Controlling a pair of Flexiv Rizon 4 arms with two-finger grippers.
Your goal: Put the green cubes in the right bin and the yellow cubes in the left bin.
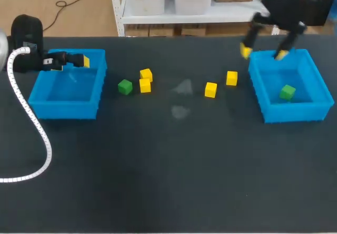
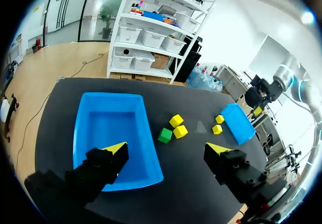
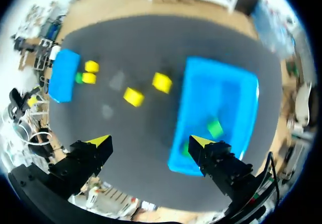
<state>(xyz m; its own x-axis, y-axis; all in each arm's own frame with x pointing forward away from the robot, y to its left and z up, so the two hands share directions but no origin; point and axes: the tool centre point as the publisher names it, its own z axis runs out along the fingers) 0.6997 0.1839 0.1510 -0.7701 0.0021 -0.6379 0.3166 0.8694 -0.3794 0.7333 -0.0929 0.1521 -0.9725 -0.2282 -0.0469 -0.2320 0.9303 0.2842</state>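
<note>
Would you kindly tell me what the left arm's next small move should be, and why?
I would probably swing the left gripper away from the left bin toward the yellow cube beside the green cube. Its fingers are open and empty, the bin shows no cube inside, and that yellow cube lies close to the bin on this arm's side.

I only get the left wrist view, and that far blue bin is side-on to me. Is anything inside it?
Observer: Yes, the right bin holds two green cubes.
Operator: Is the other claw carrying something?
Observer: No, the right gripper hangs open and empty above that bin's far rim.
Operator: Anything near me that I'm missing?
Observer: A white ribbed hose lies looped on the table beside the left bin.
</note>
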